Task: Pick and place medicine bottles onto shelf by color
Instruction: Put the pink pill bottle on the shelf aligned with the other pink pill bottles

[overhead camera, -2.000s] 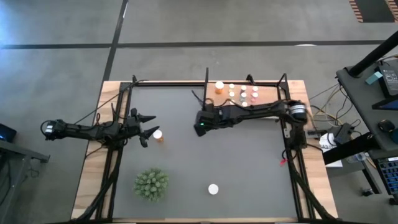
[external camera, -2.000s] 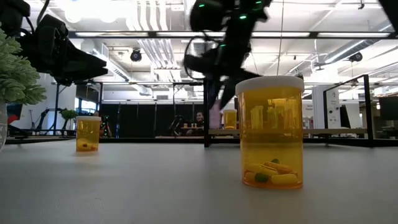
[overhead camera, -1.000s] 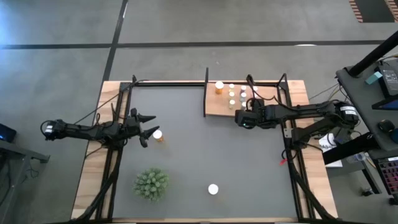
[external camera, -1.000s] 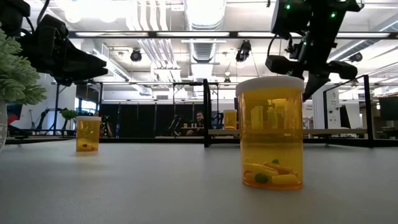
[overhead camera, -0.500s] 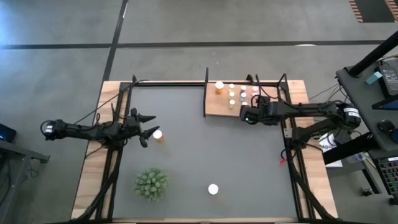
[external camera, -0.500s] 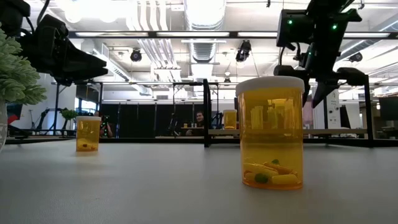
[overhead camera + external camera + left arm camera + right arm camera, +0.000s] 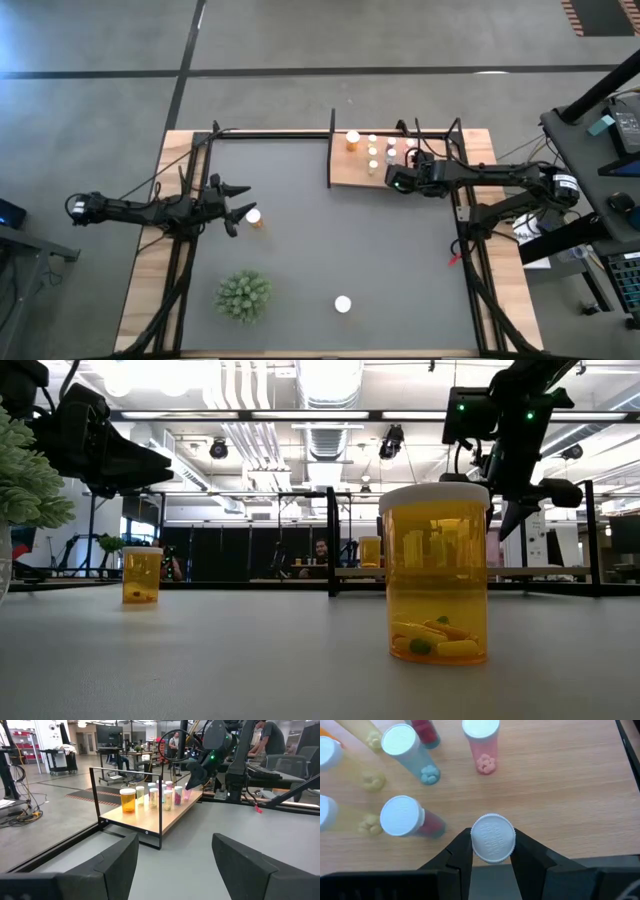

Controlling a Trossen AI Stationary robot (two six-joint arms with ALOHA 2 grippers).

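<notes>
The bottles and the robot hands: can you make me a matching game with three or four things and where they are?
Things:
1. Right hand
2. Left hand
3. Green plant
4. Big orange bottle

Places or states:
A. On the dark mat, near the front left
B. Standing at the left end of the wooden shelf
C. Closed around a white-capped bottle over the shelf
D. Open, beside an orange bottle on the mat

Pairs: 1-C, 2-D, 3-A, 4-B
</notes>
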